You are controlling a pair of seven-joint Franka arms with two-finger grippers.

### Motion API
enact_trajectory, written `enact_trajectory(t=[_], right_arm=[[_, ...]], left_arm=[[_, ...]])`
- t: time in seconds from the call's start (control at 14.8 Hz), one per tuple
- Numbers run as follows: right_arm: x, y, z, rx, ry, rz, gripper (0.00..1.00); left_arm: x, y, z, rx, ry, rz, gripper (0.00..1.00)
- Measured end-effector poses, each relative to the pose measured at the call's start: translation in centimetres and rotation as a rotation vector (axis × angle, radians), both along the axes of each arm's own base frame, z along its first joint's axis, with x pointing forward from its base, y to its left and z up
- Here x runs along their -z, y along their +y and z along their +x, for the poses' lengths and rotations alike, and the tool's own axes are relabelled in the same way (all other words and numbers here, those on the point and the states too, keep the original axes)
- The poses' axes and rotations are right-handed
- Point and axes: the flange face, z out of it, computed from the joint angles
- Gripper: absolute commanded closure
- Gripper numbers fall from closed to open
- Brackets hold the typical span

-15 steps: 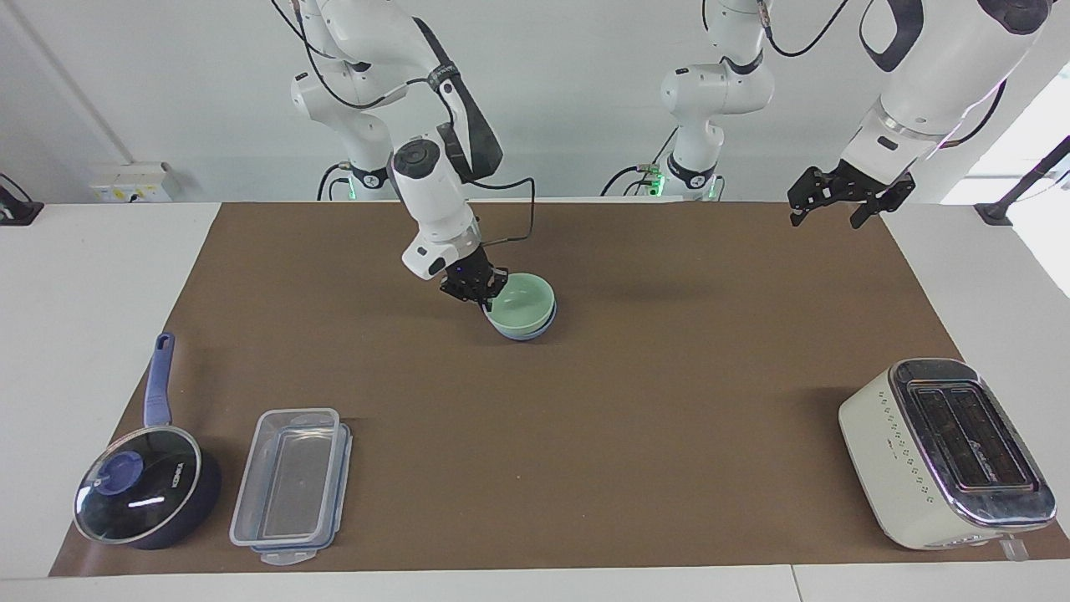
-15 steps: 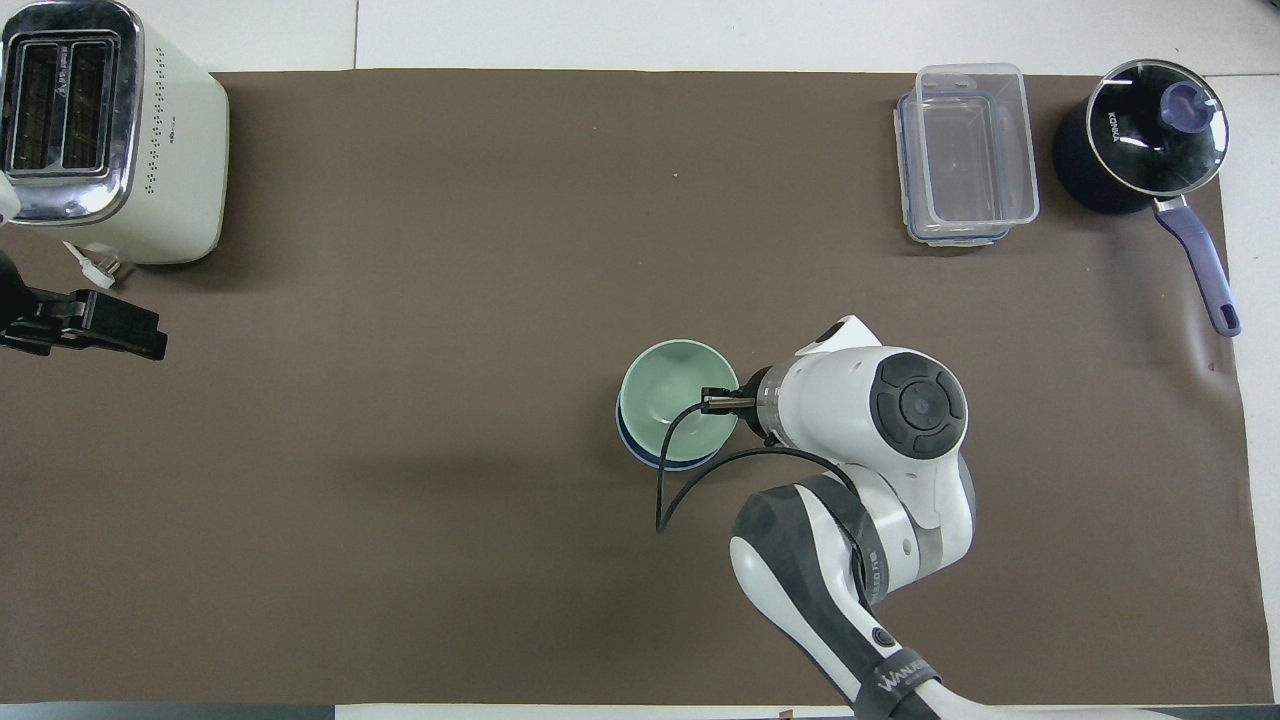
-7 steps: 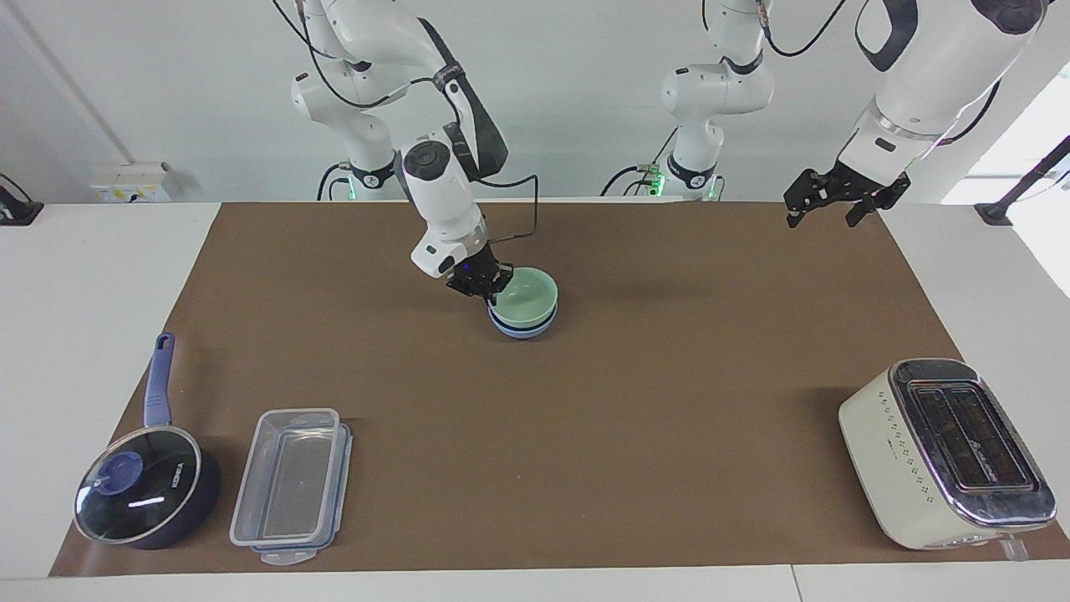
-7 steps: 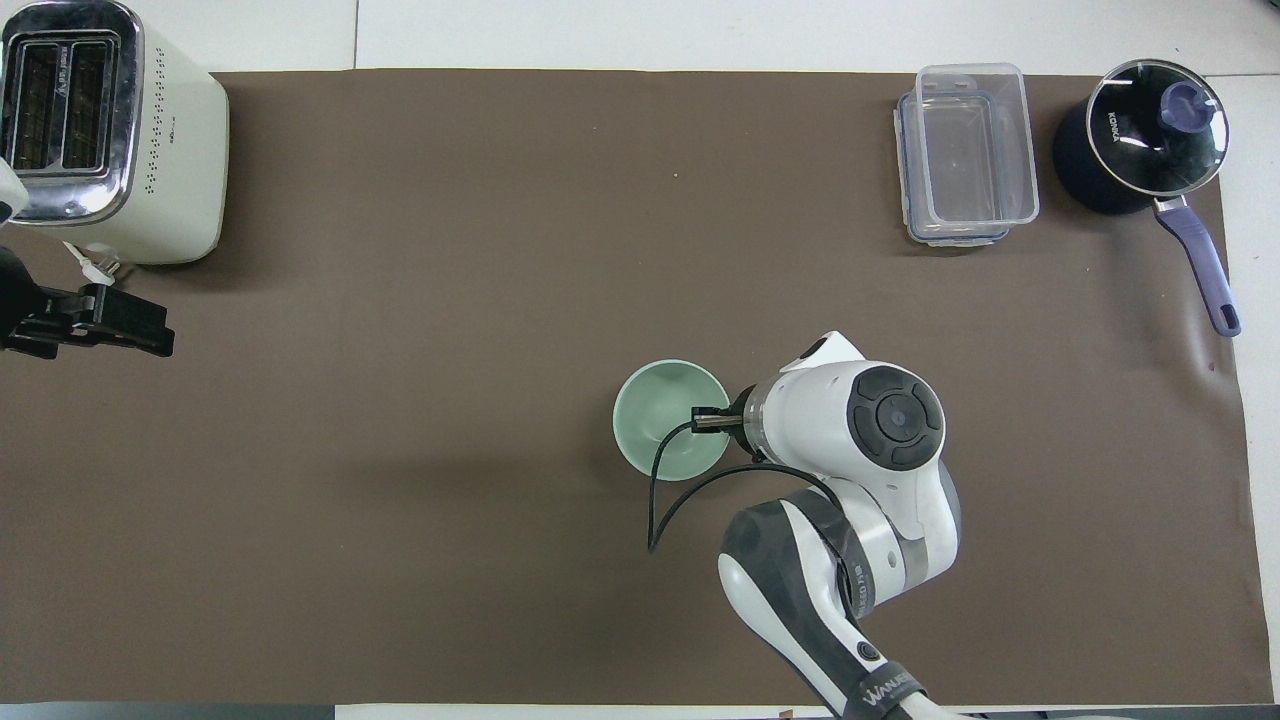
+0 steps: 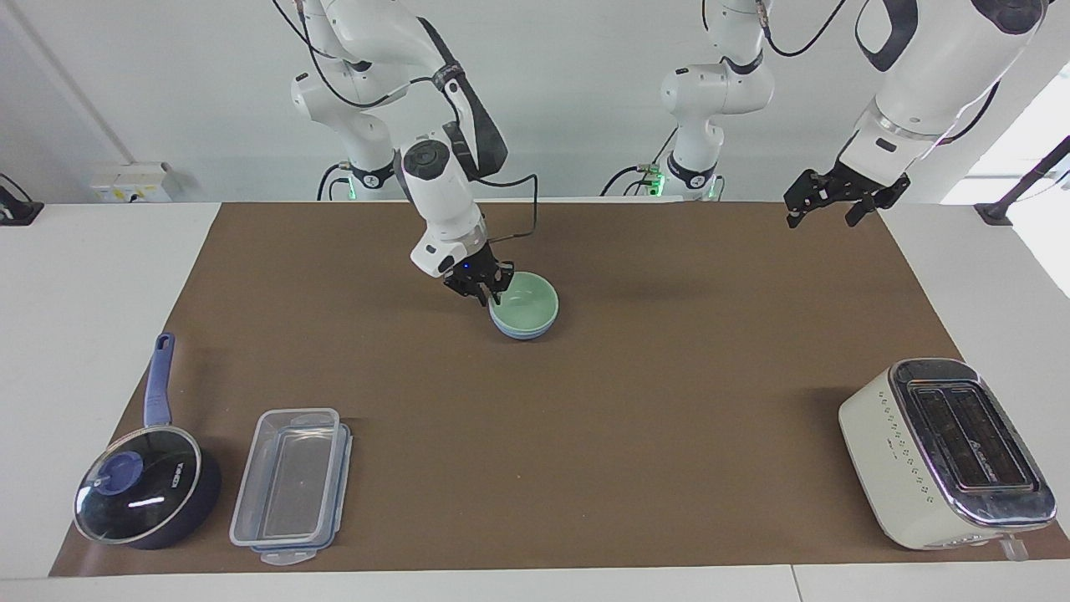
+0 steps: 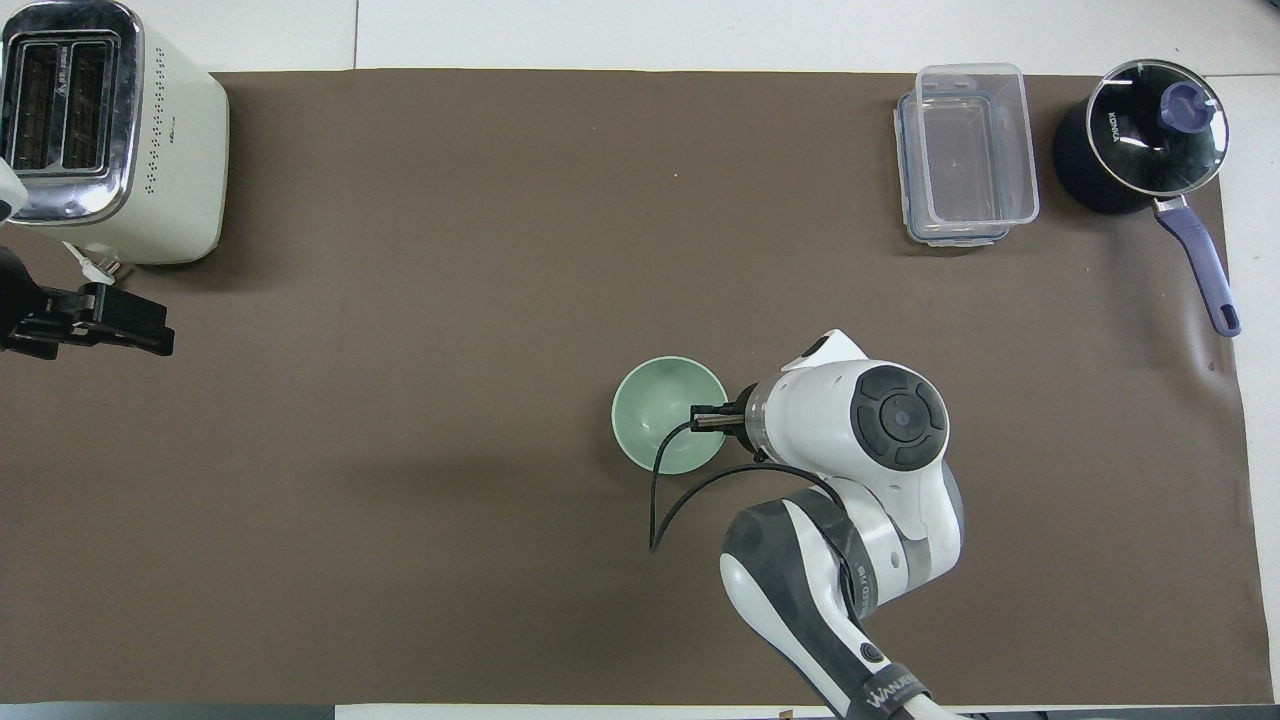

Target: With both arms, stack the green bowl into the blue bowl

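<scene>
1. The green bowl (image 5: 525, 304) sat nested in the blue bowl (image 5: 522, 331), nearer to the robots than the clear food container (image 5: 290, 485).
2. Only the facing view showed the blue bowl's rim; from overhead the green bowl (image 6: 668, 414) hid it.
3. The right gripper (image 5: 478, 284) was at the green bowl's rim; whether its jaws gripped it could not be told.
4. The left gripper (image 5: 836, 196) waited raised, jaws apart, well apart from the bowls.

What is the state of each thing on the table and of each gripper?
green bowl: nested in the blue bowl
blue bowl: upright on the mat
saucepan: lid on
plastic container: open, resting on its lid
toaster: slots empty
right gripper: at the green bowl's rim
left gripper: raised, waiting
</scene>
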Motion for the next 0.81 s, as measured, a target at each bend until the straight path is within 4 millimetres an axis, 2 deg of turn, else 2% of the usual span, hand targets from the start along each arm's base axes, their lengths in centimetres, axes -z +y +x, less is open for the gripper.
enact_trajectory(t=[0.14, 0.27, 0.34, 0.54, 0.68, 0.81], right_arm=[[-1.7, -1.0, 0.5, 0.020, -0.021, 0.011, 0.00], [-4.0, -3.7, 1.2, 0.056, -0.015, 0.013, 0.00], [-5.2, -5.6, 1.5, 0.072, -0.011, 0.013, 0.00], [-8.5, -13.1, 2.4, 0.104, -0.020, -0.007, 0.00], [-9.4, -17.8, 2.9, 0.109, -0.038, -0.067, 0.00], [-9.5, -20.8, 3.2, 0.110, -0.052, -0.132, 0.00]], left_arm=[[0.0, 0.0, 0.0, -0.001, 0.000, 0.000, 0.00], [0.0, 0.1, 0.0, -0.001, 0.000, 0.000, 0.00], [0.0, 0.1, 0.0, -0.001, -0.002, 0.000, 0.00], [0.0, 0.0, 0.0, -0.001, -0.004, 0.000, 0.00], [0.0, 0.1, 0.1, -0.002, -0.004, 0.000, 0.00], [0.0, 0.3, 0.1, -0.007, -0.004, 0.000, 0.00]])
